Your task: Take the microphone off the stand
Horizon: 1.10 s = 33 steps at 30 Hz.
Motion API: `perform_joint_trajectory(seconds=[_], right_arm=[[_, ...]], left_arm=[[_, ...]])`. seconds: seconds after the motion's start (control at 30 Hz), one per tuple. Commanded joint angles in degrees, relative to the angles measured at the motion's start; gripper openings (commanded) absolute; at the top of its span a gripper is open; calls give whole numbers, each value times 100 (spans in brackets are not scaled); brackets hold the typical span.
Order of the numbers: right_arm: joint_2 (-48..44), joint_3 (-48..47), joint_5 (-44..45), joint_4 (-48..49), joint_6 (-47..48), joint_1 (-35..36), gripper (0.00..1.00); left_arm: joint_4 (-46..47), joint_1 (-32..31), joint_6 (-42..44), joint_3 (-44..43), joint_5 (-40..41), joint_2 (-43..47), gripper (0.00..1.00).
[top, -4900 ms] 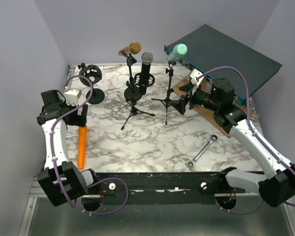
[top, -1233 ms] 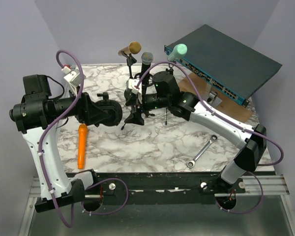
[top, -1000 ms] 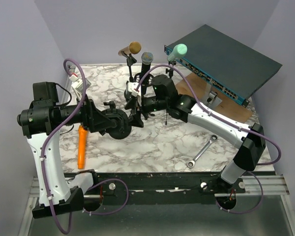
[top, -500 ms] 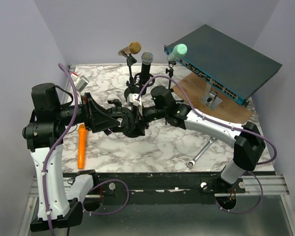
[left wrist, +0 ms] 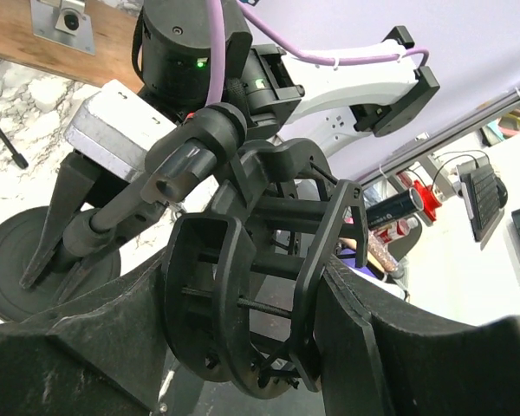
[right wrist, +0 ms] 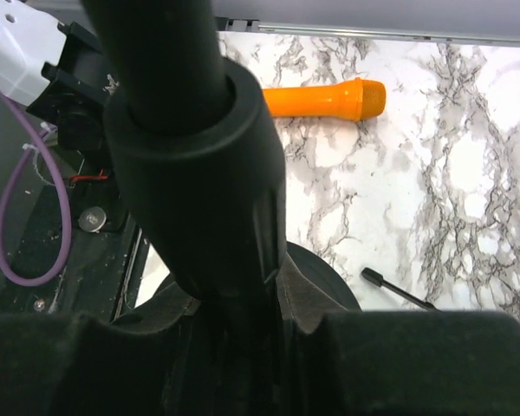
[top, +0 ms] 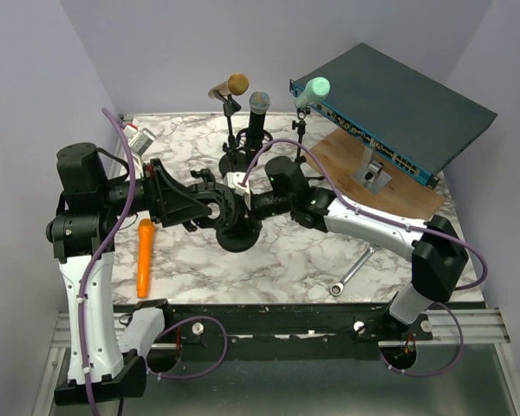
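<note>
The black shock-mount stand [top: 240,232] is near the middle of the table [top: 329,251], toward its near edge, its post tilted toward the left edge with the ring cradle [left wrist: 260,286] at the upper end. The orange microphone [top: 144,258] lies flat along the left edge, apart from the stand

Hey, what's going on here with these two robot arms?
Both arms meet mid-table at a black stand with a round base. The left end effector is closed around the stand's cage-like shock mount, while the right end effector grips a black cylinder beside it; whether that is the microphone body or the post, I can't tell. Nothing looks separated yet. An orange microphone lies loose at the left.
</note>
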<state>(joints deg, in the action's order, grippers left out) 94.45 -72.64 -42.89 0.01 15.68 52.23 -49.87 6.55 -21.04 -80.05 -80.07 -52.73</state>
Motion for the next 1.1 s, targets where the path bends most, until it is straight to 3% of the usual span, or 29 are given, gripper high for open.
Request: perform_joint_trajectory(seconds=[0.0, 0.07, 0.13, 0.23, 0.37, 0.73, 0.87, 1.07], right_arm=[[-384, 62, 123, 122, -407, -14, 1], [-473, 101, 103, 130, -510, -19, 1], [-520, 93, 6, 131, -651, -43, 1], [-547, 10, -60, 122, -894, -69, 1], [-526, -57, -100, 79, -1068, -112, 1], [-303, -417, -501, 122, -1894, -201, 1], [-101, -658, -823, 245, -2397, -205, 1], [201, -1059, -1243, 326, -2852, -204, 1]], left_arm=[[240, -38, 196, -91, -323, -44, 25], [-211, -39, 755, -373, -141, -170, 50], [-801, -38, 1431, -738, 177, -300, 66], [-1197, 6, 1976, -1013, 571, -380, 80], [-1031, 213, 2077, -957, 803, -297, 99], [266, 963, 2333, 31, 872, 564, 99], [1489, 954, 2052, 1045, 746, 1148, 99], [3456, 803, 864, 2071, 846, 1413, 98]])
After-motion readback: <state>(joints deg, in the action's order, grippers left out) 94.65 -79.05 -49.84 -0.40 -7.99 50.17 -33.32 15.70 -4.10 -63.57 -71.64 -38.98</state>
